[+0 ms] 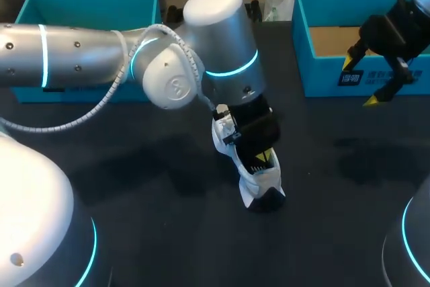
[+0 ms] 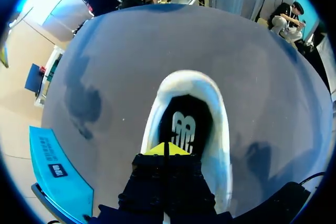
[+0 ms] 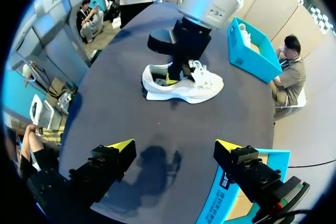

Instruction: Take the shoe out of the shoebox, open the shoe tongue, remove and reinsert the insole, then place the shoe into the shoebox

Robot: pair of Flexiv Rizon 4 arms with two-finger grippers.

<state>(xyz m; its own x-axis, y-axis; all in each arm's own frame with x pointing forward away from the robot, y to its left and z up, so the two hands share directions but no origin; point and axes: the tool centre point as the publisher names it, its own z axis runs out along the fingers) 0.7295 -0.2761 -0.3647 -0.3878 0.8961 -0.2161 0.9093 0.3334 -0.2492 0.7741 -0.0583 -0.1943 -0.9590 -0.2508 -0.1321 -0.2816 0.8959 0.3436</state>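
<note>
Midway across the bench (image 1: pixel 134 186) the shoe (image 1: pixel 263 183) stands on its sole, well apart from the box (image 1: pixel 322 75) at the right. The left fingers (image 2: pixel 160 149) are down in its mouth, closed tip to tip against the insole (image 2: pixel 184 124); whether they have a pinch of it between them I cannot tell. The right fingers (image 3: pixel 122 145) hang spread wide above the box's near wall, holding nothing.

The shoe looks light, with a soft upper and a springy sole; on this smooth bench it would likely skate or tip if the insole were drawn with nothing steadying it. The firm places to hold it are probably the heel collar or the side wall low by the sole; the tongue and laces (image 3: pixel 202 72) are limp and would only stretch or snag. The insole I judge thin and floppy, held in by friction alone; best taken at a lifted edge near the heel and peeled toward the toe, not yanked straight up; going back in, it may buckle unless fed toe first.
</note>
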